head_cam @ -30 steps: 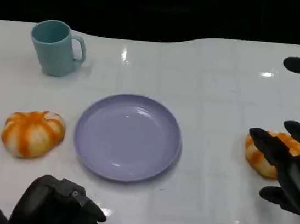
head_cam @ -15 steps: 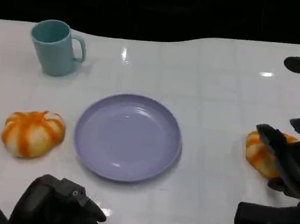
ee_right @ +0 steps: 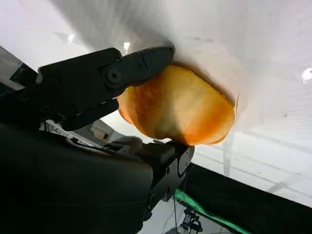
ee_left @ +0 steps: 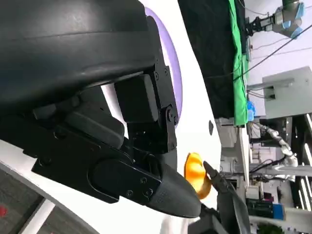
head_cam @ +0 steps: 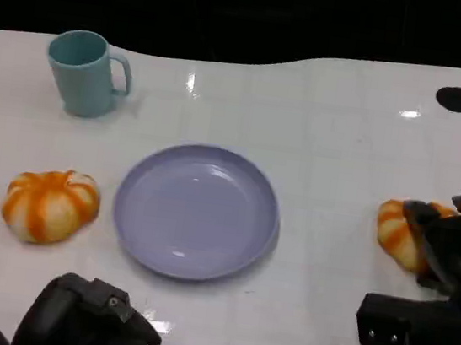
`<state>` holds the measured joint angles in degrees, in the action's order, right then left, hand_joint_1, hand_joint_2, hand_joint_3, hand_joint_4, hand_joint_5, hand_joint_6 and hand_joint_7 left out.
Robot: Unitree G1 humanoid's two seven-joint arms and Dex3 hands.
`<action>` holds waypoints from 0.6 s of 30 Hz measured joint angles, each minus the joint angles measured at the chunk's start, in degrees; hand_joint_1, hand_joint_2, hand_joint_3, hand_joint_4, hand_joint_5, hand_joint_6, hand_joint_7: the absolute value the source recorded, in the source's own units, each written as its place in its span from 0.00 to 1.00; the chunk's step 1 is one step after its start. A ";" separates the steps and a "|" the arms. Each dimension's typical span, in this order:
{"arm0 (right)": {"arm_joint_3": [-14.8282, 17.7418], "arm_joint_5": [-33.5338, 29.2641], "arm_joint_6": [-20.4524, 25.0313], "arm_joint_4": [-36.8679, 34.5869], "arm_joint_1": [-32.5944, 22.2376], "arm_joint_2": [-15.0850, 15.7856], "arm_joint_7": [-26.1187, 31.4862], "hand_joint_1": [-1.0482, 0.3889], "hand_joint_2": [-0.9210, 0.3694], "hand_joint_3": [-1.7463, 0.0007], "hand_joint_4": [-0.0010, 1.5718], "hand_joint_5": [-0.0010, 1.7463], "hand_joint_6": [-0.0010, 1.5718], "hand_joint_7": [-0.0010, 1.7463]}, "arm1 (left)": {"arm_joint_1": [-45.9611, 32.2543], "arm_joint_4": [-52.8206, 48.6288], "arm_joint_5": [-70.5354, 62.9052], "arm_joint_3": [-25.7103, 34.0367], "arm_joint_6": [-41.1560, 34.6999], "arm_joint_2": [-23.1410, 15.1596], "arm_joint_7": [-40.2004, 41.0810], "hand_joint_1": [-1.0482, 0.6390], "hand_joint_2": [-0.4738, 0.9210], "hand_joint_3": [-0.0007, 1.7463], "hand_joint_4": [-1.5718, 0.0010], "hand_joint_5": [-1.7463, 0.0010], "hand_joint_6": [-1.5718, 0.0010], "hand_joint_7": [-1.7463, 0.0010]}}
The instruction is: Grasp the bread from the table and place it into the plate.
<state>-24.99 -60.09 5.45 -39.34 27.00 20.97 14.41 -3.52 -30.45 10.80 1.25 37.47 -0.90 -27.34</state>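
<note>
Your right hand [head_cam: 449, 252] has its fingers around the bread [head_cam: 399, 231] at 3 o'clock from the plate [head_cam: 196, 211] on the bench [head_cam: 346, 137]. It looks soft and light; hold its sides gently. Your left hand [head_cam: 87, 324] holds nothing, fingers curled in.

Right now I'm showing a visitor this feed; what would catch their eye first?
The lilac plate sits mid-table, bare. At the table's right side, the right hand has its black fingers against an orange-striped bread. A second bread lies left of the plate, with a teal mug at the far left.
</note>
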 measured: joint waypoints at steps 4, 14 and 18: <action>0.04 4.41 -4.87 -3.90 1.76 0.04 4.51 0.63 0.08 1.00 0.64 0.66 0.82 0.02 | -0.04 0.09 -0.03 -0.03 0.00 0.00 0.01 0.00 1.00 0.01 0.10 0.59 0.00 0.86; -0.99 7.37 -14.92 -9.16 2.83 1.42 14.80 0.68 0.08 1.00 0.53 1.00 0.91 0.07 | -0.05 0.39 -0.02 -0.10 -0.16 0.04 0.01 0.00 0.99 0.00 0.10 0.59 0.00 0.86; -1.01 8.61 -17.43 -9.01 2.51 1.54 16.76 0.70 0.07 1.00 0.54 1.00 0.74 0.44 | -0.03 0.39 -0.02 -0.10 -0.48 0.05 0.01 0.00 0.99 0.00 0.10 0.59 0.00 0.86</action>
<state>-26.00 -51.48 -11.98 -48.35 29.51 22.51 31.17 -3.55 -30.06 10.78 1.15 37.00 -0.85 -27.32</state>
